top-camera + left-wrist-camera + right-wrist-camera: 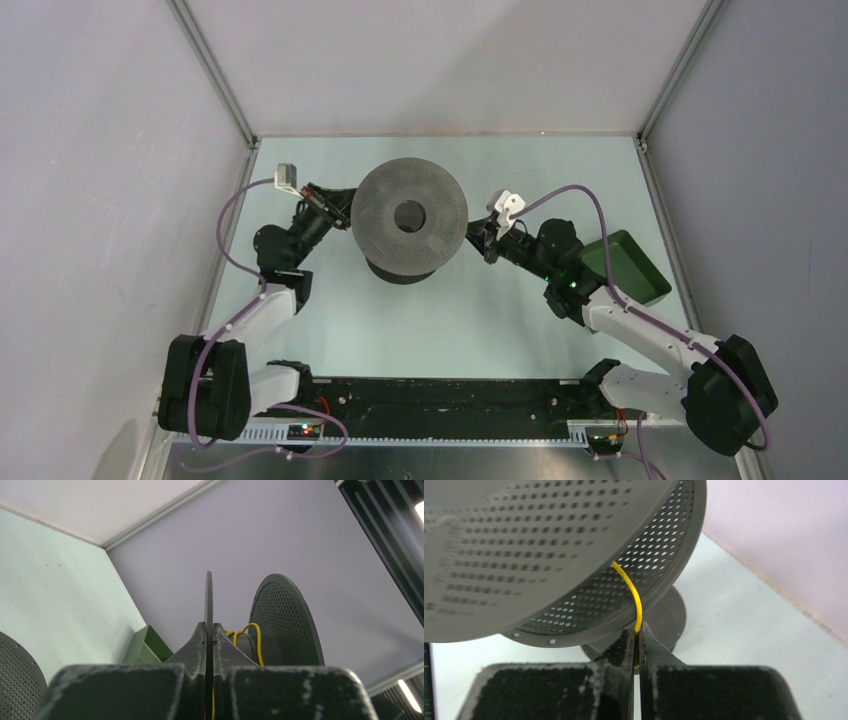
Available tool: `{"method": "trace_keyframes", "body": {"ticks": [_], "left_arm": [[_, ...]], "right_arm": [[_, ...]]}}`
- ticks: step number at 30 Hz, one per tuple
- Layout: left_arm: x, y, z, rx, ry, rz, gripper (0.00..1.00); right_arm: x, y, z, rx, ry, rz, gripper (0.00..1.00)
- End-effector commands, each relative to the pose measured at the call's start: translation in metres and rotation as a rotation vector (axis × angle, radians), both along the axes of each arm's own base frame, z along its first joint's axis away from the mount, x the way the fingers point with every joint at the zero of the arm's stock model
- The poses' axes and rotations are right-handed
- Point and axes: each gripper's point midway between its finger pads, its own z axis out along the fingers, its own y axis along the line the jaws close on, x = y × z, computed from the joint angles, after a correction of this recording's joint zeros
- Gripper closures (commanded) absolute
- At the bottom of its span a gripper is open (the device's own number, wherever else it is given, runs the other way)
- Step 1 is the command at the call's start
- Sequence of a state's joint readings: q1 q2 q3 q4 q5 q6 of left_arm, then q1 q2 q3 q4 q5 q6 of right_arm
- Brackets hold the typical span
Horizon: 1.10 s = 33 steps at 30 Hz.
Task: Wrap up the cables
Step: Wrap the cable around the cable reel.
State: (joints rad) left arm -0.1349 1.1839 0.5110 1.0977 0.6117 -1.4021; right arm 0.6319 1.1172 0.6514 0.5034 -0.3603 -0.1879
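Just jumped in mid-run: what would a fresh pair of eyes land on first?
The big perforated grey spool stands out mid-table. The left gripper is shut on its flange edge. The right gripper pinches the yellow cable, which arcs out from between the flanges.

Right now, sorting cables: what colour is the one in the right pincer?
Yellow cable; right wrist view.

We record a robotics lab cell: plain white panels [420, 60] in aluminium framing [215, 75] enclose a pale green table [480, 320]; left arm [255, 315] and right arm [640, 335] bolted at bottom edge.
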Motion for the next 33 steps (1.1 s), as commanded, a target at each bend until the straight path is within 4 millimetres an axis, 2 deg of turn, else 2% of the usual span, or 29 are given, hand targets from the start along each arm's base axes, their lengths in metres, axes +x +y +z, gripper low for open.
{"method": "trace_keyframes", "body": {"ticks": [1, 5, 11, 15, 23, 33], "left_arm": [[0.001, 0.023, 0.031, -0.069, -0.119, 0.161, 1.0], [0.004, 0.033, 0.025, -0.094, -0.105, 0.235, 1.0], [0.004, 0.041, 0.022, -0.103, -0.109, 0.3, 1.0], [0.004, 0.05, 0.022, -0.116, -0.116, 0.355, 1.0], [0.003, 0.053, 0.025, -0.149, -0.105, 0.369, 1.0], [0.001, 0.055, 0.023, -0.159, -0.101, 0.389, 1.0]], "right_arm": [[0.003, -0.003, 0.027, 0.148, 0.161, -0.136, 1.0], [0.006, 0.001, 0.03, 0.228, 0.302, -0.178, 1.0], [0.008, 0.012, 0.037, 0.304, 0.393, -0.218, 1.0], [0.002, 0.023, 0.036, 0.318, 0.449, -0.204, 1.0], [-0.002, 0.045, 0.031, 0.424, 0.603, -0.136, 1.0], [-0.01, 0.073, 0.059, 0.619, 0.68, -0.002, 1.0]]}}
